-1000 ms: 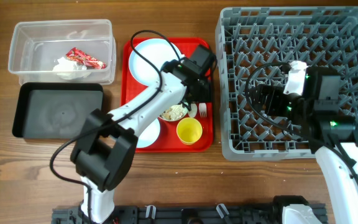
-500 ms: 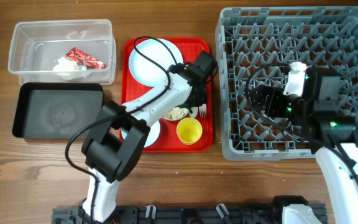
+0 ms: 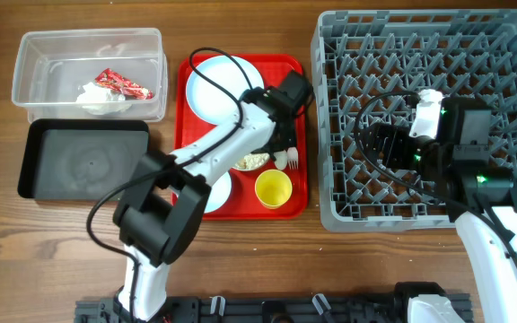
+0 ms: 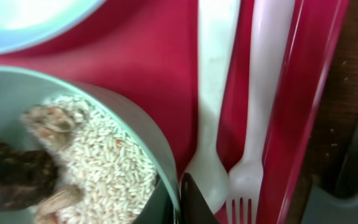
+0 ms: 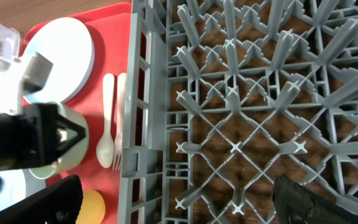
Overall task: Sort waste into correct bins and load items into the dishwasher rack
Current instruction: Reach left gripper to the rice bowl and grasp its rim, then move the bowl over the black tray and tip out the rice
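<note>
My left gripper point(image 4: 178, 200) is shut on the right rim of the pale green bowl point(image 4: 126, 118), one finger inside and one outside. The bowl point(image 3: 251, 162) holds rice-like crumbs point(image 4: 98, 162) and brownish lumps. It sits on the red serving tray point(image 3: 240, 61). A white spoon point(image 4: 213, 93) and fork point(image 4: 260, 93) lie just right of the bowl. The light blue plate point(image 3: 218, 85), light blue bowl point(image 3: 221, 190) and yellow cup point(image 3: 274, 189) are on the same tray. My right gripper point(image 5: 179, 205) stands open and holds nothing, over the dishwasher rack point(image 3: 348, 54) near its left wall.
The clear tub point(image 3: 34, 99) at the back left holds the red wrapper point(image 3: 124, 83) and white napkin point(image 3: 101, 100). A black tray point(image 3: 83, 157) lies in front of it. The rack's wall rises right beside the red tray's right edge.
My left gripper has closed onto the pale green bowl's rim, and the left arm's elbow has swung a little. The right arm has not moved.
</note>
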